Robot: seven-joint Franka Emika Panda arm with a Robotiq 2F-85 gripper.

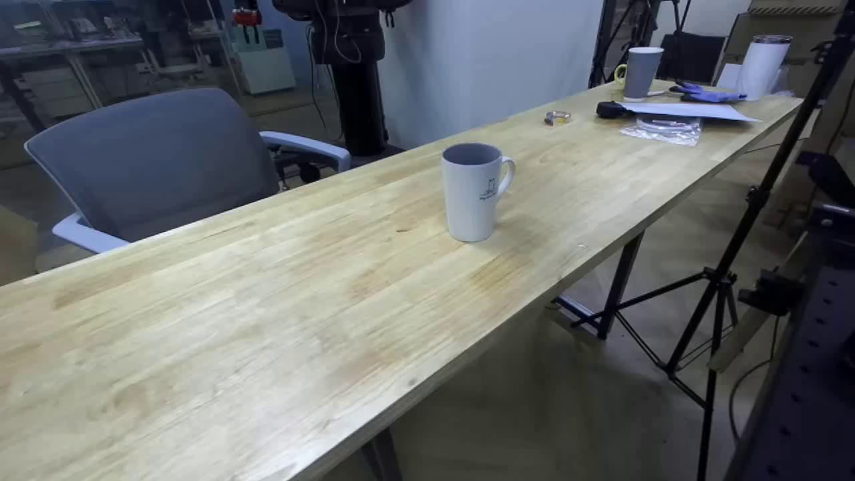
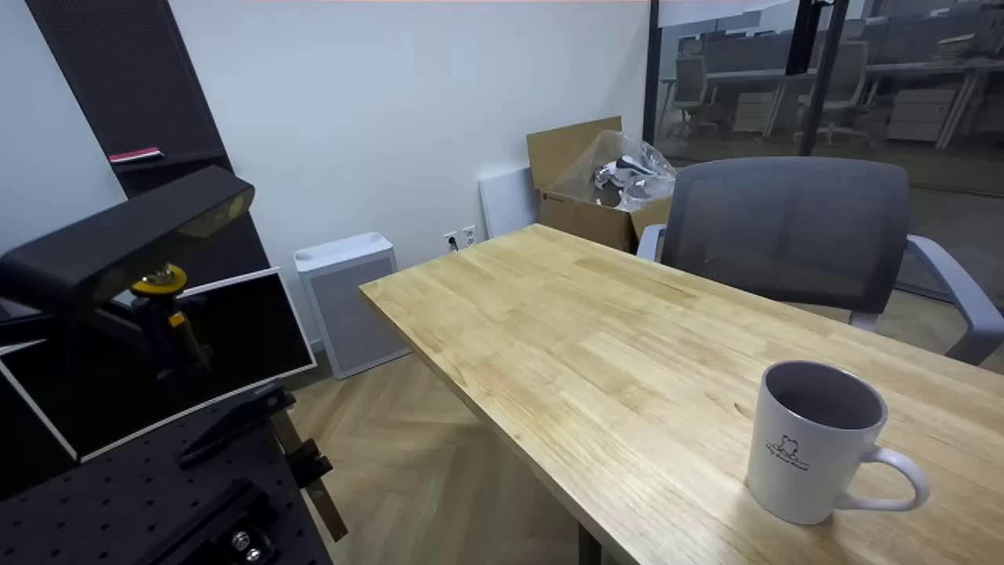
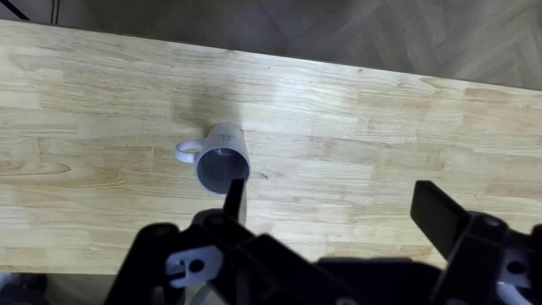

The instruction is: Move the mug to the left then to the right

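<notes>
The white mug (image 1: 464,204) stands upright on the light wooden table (image 1: 294,321). It has a grey inside, one loop handle and a small dark drawing with text on its side. It also shows in an exterior view (image 2: 792,479), near the lower right. In the wrist view the mug (image 3: 228,134) is left of the middle with its handle pointing left. My gripper (image 3: 330,184) is open, with nothing between its fingers. Its left finger overlaps the mug's rim in the wrist view; they do not touch. I do not see my gripper in either exterior view.
At one end of the table are a grey-white cup (image 1: 642,73), a white tumbler (image 1: 763,70), purple gloves (image 1: 708,93), a plastic bag (image 1: 664,130) and a small ring-shaped item (image 1: 557,118). An office chair (image 1: 160,160) and a black tripod (image 1: 741,240) stand beside the table.
</notes>
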